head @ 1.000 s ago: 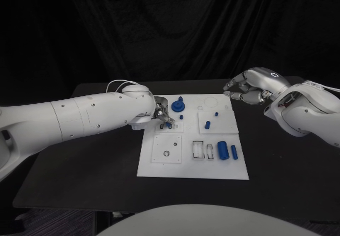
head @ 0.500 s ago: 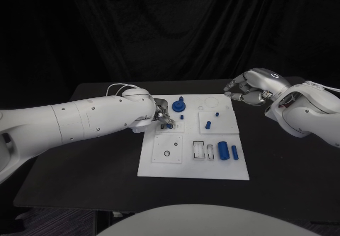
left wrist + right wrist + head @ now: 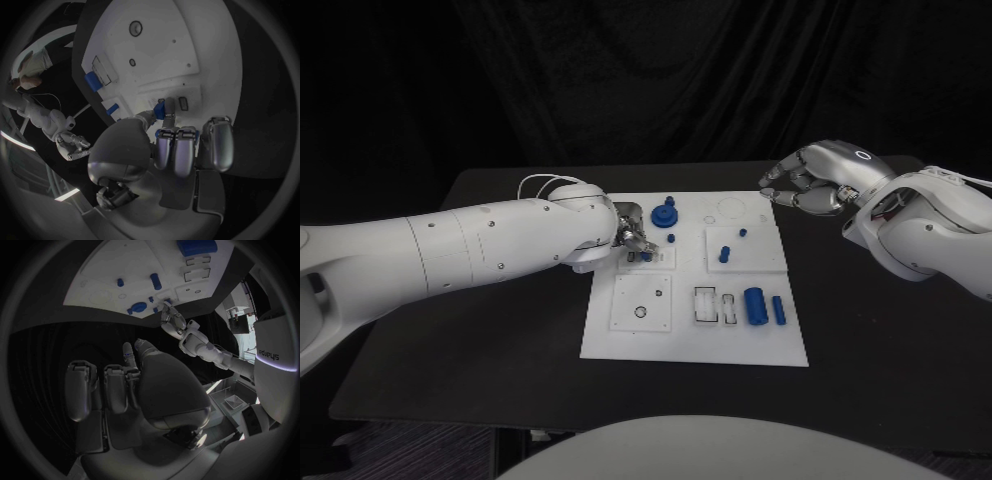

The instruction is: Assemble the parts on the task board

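Left hand (image 3: 172, 145) down at the far-left part of the task board (image 3: 632, 345), thumb and a finger pinching a small blue part (image 3: 160, 111), other fingers curled alongside. Part held low over a slotted block on the board, apparently touching it or just above; cannot tell which.

Probably light, stiff moulded plastic, smooth enough to slip in a fingertip pinch, not fragile. Best held by its flat sides, high up, leaving the lower end free to enter the slot. Likely to jam if tilted, so kept square to the opening.

Just beyond the hand on the board: a blue gear-like part (image 3: 664, 213) lying flat, near enough to be brushed by a sideways swing. Further across the board, a short blue peg (image 3: 723, 254); nearer the robot, a blue cylinder (image 3: 753, 303) lying beside white slotted blocks.

Right hand (image 3: 808, 187) raised beyond the board's far-right corner, well apart from it, fingers curled in with nothing seen in them.

Open bench (image 3: 473, 350) on the board's left side; straight up looks the safest way clear.
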Motion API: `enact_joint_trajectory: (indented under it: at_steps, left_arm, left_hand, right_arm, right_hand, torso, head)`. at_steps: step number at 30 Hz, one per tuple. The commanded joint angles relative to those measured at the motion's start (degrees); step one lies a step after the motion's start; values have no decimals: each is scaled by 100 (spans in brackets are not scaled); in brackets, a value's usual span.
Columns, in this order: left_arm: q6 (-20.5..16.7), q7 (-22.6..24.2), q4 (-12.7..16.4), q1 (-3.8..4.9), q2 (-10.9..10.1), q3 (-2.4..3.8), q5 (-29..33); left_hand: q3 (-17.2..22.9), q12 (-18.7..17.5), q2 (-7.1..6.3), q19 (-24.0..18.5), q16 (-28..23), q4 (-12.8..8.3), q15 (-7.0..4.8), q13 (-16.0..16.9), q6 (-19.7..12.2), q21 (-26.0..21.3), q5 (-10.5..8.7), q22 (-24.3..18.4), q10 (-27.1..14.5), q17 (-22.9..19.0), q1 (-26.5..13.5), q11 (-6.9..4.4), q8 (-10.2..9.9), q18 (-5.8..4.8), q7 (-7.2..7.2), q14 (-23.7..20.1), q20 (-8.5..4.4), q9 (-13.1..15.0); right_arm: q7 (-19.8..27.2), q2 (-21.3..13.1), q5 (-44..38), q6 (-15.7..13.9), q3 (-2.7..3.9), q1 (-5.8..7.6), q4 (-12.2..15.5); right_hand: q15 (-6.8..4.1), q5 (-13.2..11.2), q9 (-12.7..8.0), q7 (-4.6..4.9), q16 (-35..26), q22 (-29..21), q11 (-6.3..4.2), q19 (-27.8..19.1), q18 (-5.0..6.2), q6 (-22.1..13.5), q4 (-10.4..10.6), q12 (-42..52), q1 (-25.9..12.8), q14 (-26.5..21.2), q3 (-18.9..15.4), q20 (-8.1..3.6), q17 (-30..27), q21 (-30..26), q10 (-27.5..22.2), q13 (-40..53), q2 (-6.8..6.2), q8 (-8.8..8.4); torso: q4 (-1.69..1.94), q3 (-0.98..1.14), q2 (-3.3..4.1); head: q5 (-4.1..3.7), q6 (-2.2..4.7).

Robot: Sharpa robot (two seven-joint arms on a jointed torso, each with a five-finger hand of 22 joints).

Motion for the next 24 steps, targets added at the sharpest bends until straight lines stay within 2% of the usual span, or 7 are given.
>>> enact_joint_trajectory:
  at_steps: [1, 24]
  left_arm:
    - [-11, 6, 19, -54, 6, -25, 9]
    - [81, 46, -3, -90, 47, -25, 21]
  left_hand:
    - [32, 15, 22, 7, 15, -4, -44, 1506, -15, -29, -17, 113, 587, 1509, -33, -29, -29, -6, -21, 595, -42, 13]
    - [71, 15, 24, 3, 15, -4, -46, 1506, -13, -39, -30, 106, 587, 1509, -54, -32, -33, -4, -23, 595, -43, 34]
  right_arm:
    - [-138, 0, -9, 53, 4, -13, 3]
    - [-218, -13, -9, 192, 4, -13, 0]
  right_hand:
    - [43, 32, -10, -11, -43, 1242, 45, 273, 106, 43, -2, -43, 59, 431, 37, 25, 788, -24, 493, 1356, -7, -25]
    - [42, 63, -18, -10, -106, 1210, 43, 233, 129, 43, -25, -91, 86, 409, 87, 24, 703, -116, 433, 1280, -8, -40]
  torso:
    - [8, -2, -1]
    - [9, -3, -1]
  head:
    - [-10, -1]
    - [19, -1]
